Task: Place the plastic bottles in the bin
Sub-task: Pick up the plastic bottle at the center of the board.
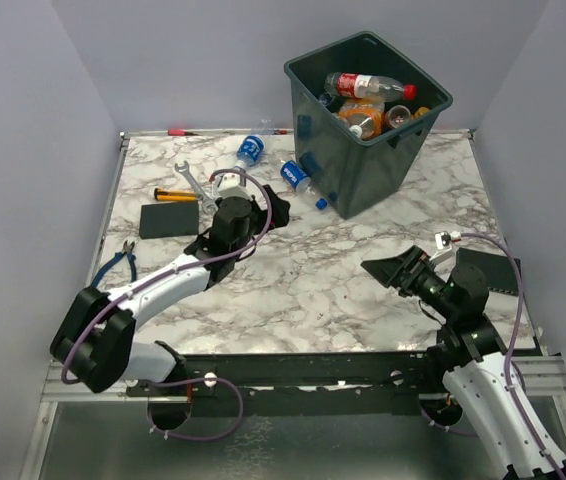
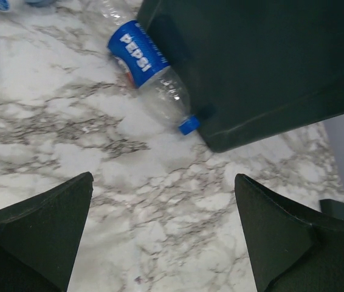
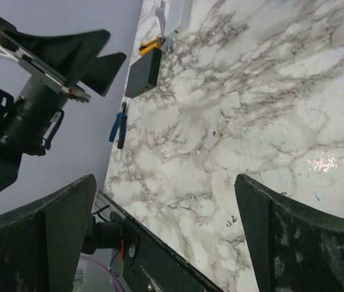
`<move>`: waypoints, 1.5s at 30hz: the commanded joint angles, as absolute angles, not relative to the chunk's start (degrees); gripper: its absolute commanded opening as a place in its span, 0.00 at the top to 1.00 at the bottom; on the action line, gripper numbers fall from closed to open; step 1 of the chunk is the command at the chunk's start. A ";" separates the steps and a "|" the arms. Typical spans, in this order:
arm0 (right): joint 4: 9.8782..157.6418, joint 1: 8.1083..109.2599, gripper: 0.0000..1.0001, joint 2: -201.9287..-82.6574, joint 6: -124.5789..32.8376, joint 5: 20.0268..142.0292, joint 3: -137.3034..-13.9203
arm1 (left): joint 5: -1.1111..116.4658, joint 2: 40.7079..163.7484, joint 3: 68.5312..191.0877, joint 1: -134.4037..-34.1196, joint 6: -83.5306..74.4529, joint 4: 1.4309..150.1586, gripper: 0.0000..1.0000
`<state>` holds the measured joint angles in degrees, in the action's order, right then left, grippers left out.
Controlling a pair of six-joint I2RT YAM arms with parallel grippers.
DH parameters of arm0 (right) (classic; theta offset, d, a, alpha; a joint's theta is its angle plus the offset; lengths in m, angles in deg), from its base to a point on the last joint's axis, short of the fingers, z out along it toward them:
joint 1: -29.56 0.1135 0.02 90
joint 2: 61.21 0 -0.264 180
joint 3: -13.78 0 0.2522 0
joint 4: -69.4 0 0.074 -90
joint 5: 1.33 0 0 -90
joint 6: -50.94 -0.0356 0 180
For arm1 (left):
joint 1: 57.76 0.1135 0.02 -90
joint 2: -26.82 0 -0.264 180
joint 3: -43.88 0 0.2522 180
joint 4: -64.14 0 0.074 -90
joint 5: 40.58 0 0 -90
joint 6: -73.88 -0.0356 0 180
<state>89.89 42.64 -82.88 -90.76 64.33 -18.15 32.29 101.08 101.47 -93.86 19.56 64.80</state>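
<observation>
Main worry: the clear plastic bottle with the blue Pepsi label (image 2: 144, 58) lies on its side tight against the wall of the big dark grey-green square plastic bin (image 2: 263, 67). In the top view it's at the bin's 9 o'clock, with its blue cap pointing to about 5 o'clock. I can't tell if the cap end actually touches the wall, but there's barely any gap. If I come straight down on it, the bin-side finger probably clips the wall or shoves the bin. The round, slick bottle could also roll away or squirt out of a pinch.

The left fingers (image 2: 38, 237) are spread wide with nothing between them. They hang over bare marble tabletop (image 1: 313, 285), on that bottle's 7 o'clock side. The right fingers (image 3: 44, 237) are wide apart and empty too, around 4 o'clock on the tabletop, well apart from any bottle.

Another blue-labelled clear bottle (image 1: 251, 150) lies at roughly 11 o'clock, with a silver metal wrench (image 1: 189, 182) near it. A sloppy reach there could snag the tool instead.

The bin sits at 1 o'clock. Inside, a clear bottle with a red label and red cap (image 1: 368, 84) lies across the top, with orange bottles (image 1: 361, 118) under it and others I can't sort out. The pile looks high-ish, so a bottle let go at the rim might bounce back out.
</observation>
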 commanded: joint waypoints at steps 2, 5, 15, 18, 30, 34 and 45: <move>91.83 42.82 0.00 -81.46 -90.51 58.89 -14.65 | 39.32 108.62 103.77 -93.50 30.70 49.18 0.01; 96.84 42.82 0.00 -80.76 -86.17 59.14 -15.07 | 37.21 112.98 106.12 -93.21 34.18 48.73 0.01; 103.45 42.76 0.00 -77.06 -82.64 61.55 -13.26 | 36.65 128.27 115.81 -91.86 39.67 48.01 0.01; 104.39 42.75 0.00 -76.28 -82.17 61.93 -13.02 | 38.55 132.90 119.50 -91.86 40.29 49.17 0.01; 106.84 42.78 0.00 -77.70 -79.92 63.16 -16.00 | 30.65 145.95 131.99 -91.45 42.79 65.24 0.04; 106.50 42.82 0.00 -77.91 -79.84 63.31 -15.63 | 31.20 149.17 135.55 -91.05 42.77 65.93 0.05; 105.40 42.80 0.00 -78.67 -80.18 63.93 -14.63 | 34.38 155.67 141.48 -89.78 43.34 66.14 0.12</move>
